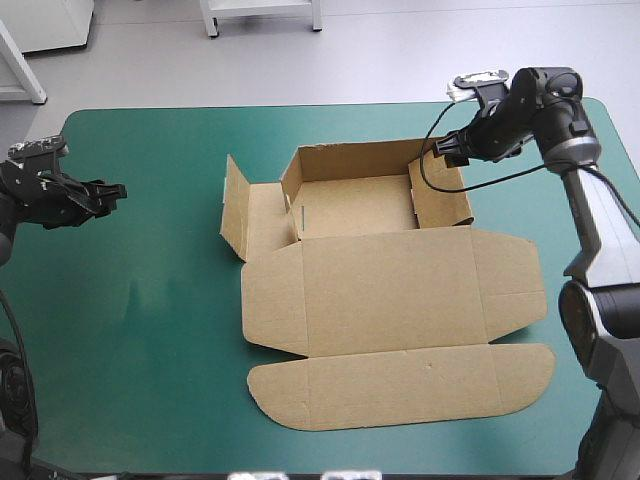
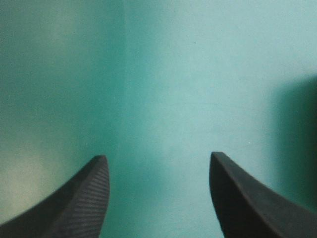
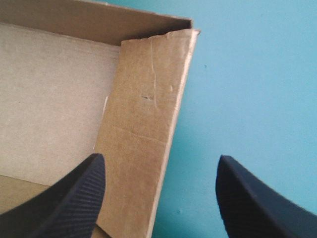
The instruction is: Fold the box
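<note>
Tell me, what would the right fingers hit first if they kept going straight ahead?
Probably the raised side wall of the box, whose edge stands between the open fingers; how far off it is, I cannot tell.

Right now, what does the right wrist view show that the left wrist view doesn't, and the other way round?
Only the right wrist view shows the box: a raised side wall meets the back wall at a corner, just ahead of the right gripper. Only the left wrist view shows the left gripper, with nothing but bare cover ahead of it. Both show an open gripper holding nothing, and the teal-green cover beneath.
</note>
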